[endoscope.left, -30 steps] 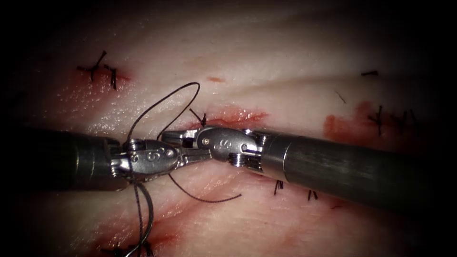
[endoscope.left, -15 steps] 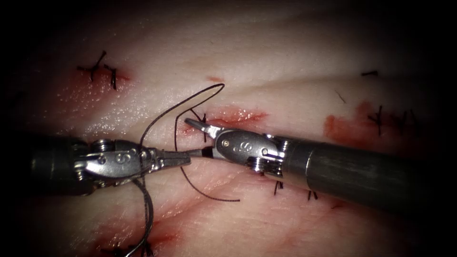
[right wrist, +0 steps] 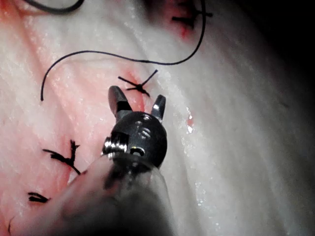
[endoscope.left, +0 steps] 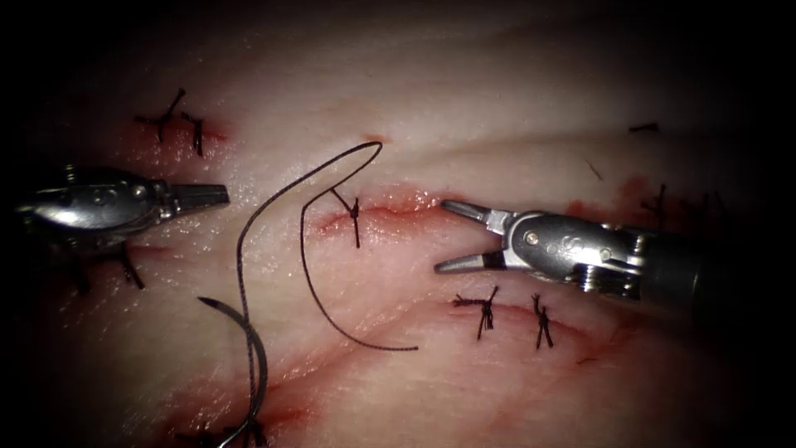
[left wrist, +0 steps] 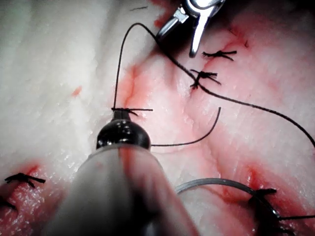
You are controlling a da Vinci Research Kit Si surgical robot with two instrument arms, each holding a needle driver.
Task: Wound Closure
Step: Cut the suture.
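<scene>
My left tool (endoscope.left: 220,196) hangs over the tissue (endoscope.left: 464,390) left of the cut (endoscope.left: 398,212), jaws shut on nothing; the left wrist view has it (left wrist: 121,118) pointing at the knot (left wrist: 130,109). My right tool (endoscope.left: 441,236) is right of the cut with its jaws wide open and empty, as in its wrist view (right wrist: 137,96). The curved needle (endoscope.left: 264,373) lies loose on the tissue at the lower left, held by neither tool. Black thread (endoscope.left: 365,145) arcs from it up to a knot (endoscope.left: 355,217) on the cut. A free tail (endoscope.left: 356,340) trails below.
Finished stitches with cut ends sit at the upper left (endoscope.left: 176,116), below the right tool (endoscope.left: 482,309) (endoscope.left: 543,323) and at the far right (endoscope.left: 661,203). Red fluid pools around the needle's lower end (endoscope.left: 282,411) and along the cut.
The tools met over the cut a second ago, thread looped around the left one. The right jaws opened, both tools drew apart, and the thread now lies slack on the tissue.
</scene>
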